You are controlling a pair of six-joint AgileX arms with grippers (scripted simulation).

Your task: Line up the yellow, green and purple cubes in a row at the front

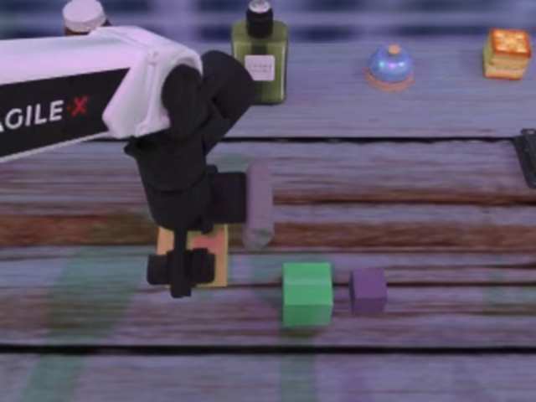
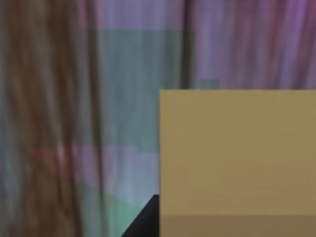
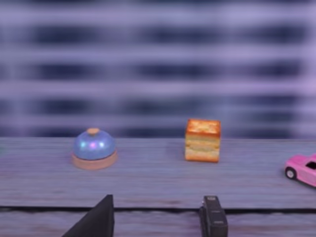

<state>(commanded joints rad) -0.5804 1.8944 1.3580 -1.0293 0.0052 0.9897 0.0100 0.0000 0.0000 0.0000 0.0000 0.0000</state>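
My left arm reaches in from the top view's left edge, and the left gripper hangs directly over the yellow cube, which lies near the front of the table, left of centre. The black fingers cover the cube's left and middle part; only its right strip and a sliver at the upper left show past them, so the cube seems to sit between or just under the fingers, but I cannot tell whether they are clenched on it or released. In the left wrist view the yellow cube fills the lower right of the picture, very close to the camera, with a dark corner of the gripper beside its lower edge. The green cube rests to the right of the yellow one, apart from it and a little nearer the front edge, and the purple cube sits just beside the green one on its right, a narrow gap between them. My right arm is out of the top view; the right gripper shows only one fingertip, at the lower left of its wrist view, facing a blue bell, a small patterned block and a pink toy car at the back of the table. A green bottle stands at the back too.
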